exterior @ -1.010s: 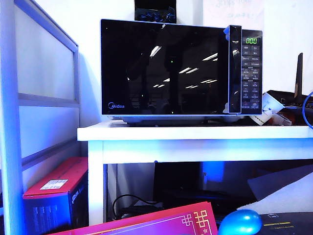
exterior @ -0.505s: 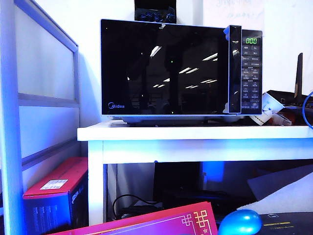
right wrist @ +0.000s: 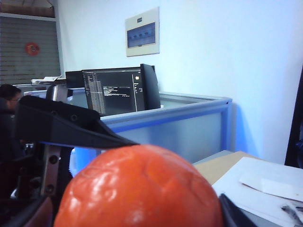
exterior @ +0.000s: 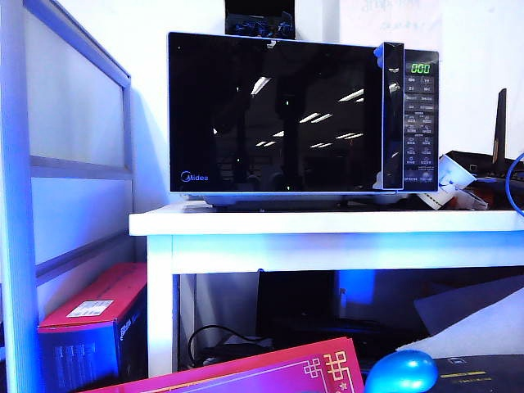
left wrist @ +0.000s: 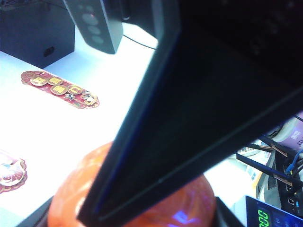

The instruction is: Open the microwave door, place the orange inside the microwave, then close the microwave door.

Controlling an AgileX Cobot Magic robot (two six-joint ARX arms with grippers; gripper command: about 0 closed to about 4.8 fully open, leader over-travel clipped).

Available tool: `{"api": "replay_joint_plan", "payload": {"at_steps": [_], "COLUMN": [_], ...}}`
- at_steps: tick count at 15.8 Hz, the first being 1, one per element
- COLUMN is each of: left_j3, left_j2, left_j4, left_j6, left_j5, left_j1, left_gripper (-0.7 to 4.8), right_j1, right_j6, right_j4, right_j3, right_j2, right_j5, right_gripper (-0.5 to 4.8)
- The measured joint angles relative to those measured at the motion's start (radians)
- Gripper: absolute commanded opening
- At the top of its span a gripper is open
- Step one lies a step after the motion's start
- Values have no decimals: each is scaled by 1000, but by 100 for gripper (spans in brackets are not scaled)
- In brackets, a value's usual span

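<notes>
Door (exterior: 274, 115) shut, opening not begun; left gripper (right wrist: 137, 189) clasps the orange (right wrist: 139, 189); right gripper open, free for the door.

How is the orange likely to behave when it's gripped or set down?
Round, the orange would probably roll once set down. Its glossy skin may slip on narrow fingers. It sits close by both the left pincer and right pincer, so it seems bulky for them.

White bench (exterior: 327, 223) against white wall (exterior: 475, 33); frosted partition panel (exterior: 74, 164) at left; red box (exterior: 94, 315) on floor beneath; blue-tinted light throughout.
</notes>
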Motion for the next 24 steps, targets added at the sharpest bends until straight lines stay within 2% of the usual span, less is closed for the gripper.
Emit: {"api": "replay_joint_plan", "payload": {"at_steps": [7,9,11,13,16,20,22,24], "left_j3": [0,0,0,0,0,0,0,0], "left_j2": [0,0,0,-3,-22,-77,-137,-194], "left_j4": [5,59,128,177,197,173,79,-28], "left_j6": [0,-6,-99,-256,-471,-705,-749,-784], "left_j5": [-51,-94,-114,-180,-269,-249,-208,-208], "left_j1": [6,5,5,5,5,5,5,6], "left_gripper": [362,362,362,362,363,364,364,364], "right_j1": [-72,-114,-137,-152,-146,-98,-66,-32], "right_j6": [1,-30,-95,-166,-313,-360,-375,-378], "right_j4": [14,-66,-196,-306,-461,-544,-557,-562], "right_j3": [0,0,0,0,0,0,-1,-2], "right_j2": [-4,-3,-3,-3,-3,22,47,72], "right_j5": [112,128,127,137,263,427,463,503], "right_gripper": [479,479,479,479,479,479,479,479]}}
